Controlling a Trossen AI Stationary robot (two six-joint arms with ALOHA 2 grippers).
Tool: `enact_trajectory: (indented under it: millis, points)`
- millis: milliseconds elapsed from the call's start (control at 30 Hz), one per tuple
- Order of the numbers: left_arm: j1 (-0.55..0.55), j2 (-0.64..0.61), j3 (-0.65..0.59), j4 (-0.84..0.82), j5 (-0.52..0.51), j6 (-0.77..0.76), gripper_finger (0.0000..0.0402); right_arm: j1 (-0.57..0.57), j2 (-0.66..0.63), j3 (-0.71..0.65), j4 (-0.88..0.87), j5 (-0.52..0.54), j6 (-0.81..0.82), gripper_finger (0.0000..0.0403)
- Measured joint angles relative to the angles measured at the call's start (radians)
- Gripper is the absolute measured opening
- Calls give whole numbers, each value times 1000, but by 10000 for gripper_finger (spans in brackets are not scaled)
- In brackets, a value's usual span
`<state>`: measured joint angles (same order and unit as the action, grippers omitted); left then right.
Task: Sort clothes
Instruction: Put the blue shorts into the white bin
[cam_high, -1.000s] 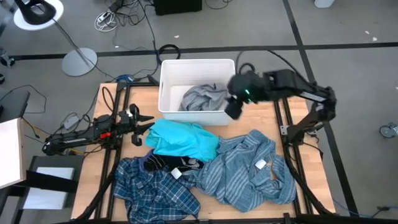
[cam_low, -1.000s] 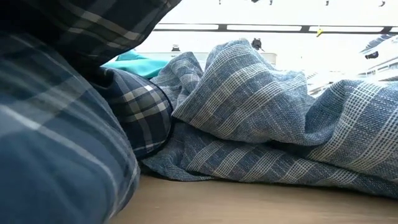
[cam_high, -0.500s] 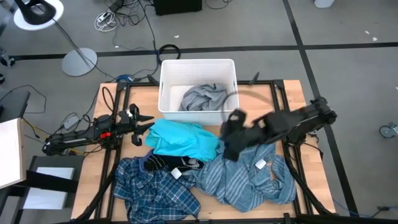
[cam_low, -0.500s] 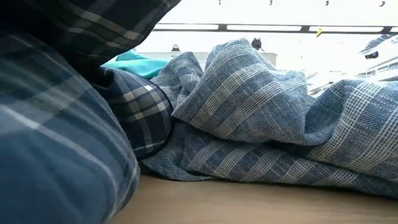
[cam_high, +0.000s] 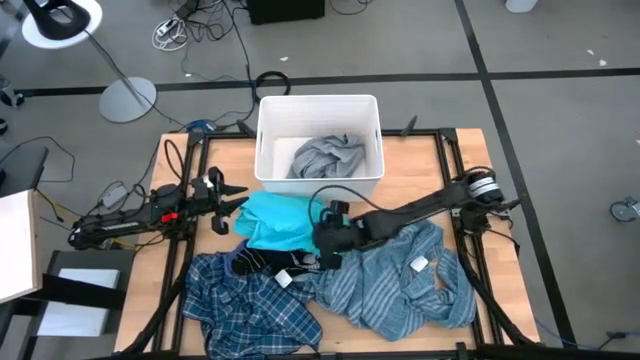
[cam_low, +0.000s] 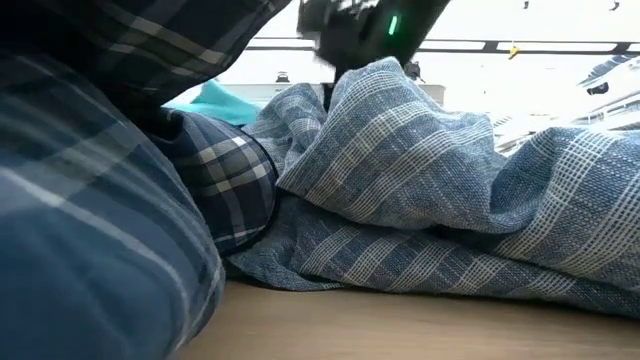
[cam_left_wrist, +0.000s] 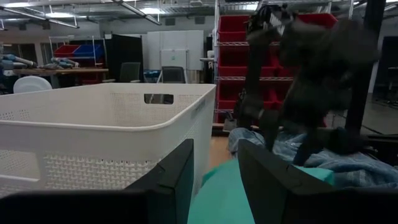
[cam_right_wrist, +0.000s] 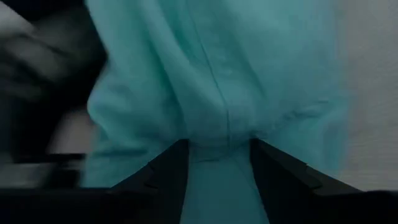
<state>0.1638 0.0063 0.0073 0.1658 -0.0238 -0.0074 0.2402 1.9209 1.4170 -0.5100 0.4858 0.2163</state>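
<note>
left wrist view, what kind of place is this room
Probably a robotics lab or workshop. Behind the white bin stand shelves of red storage bins, with office chairs and bare ceiling ducting beyond. From above, cables trail over a grey floor around the wooden table.

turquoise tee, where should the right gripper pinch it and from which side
Probably its raised, bunched edge nearest the grey-blue striped shirt, coming from above. The turquoise tee lies crumpled on top of the pile, so that fold stands free of the table. The right gripper is already over that edge, fingers open astride a crease.
</note>
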Motion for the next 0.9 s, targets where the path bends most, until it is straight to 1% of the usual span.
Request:
enact_trajectory:
  millis: [100,167,233,333,367,467,567,733,900]
  points:
    - [0,0,0,0,0,0,131,-49,89,0,20,-52,34,167]
    - [0,0,0,0,0,0,131,-74,150,0,58,-115,49,153]
    - [0,0,0,0,0,0,131,-86,198,4,115,-150,48,115]
    - [0,0,0,0,0,0,131,-90,237,8,173,-187,23,30]
    - [0,0,0,0,0,0,131,-90,238,8,174,-195,11,19]
    - [0,0,0,0,0,0,131,-82,191,3,152,-208,11,18]
    - [0,0,0,0,0,0,131,-68,86,-4,95,-226,-27,9]
    - [0,0,0,0,0,0,131,-47,-130,68,104,-130,-108,7]
    - [0,0,0,0,0,0,131,-42,-260,163,116,-74,-228,6]
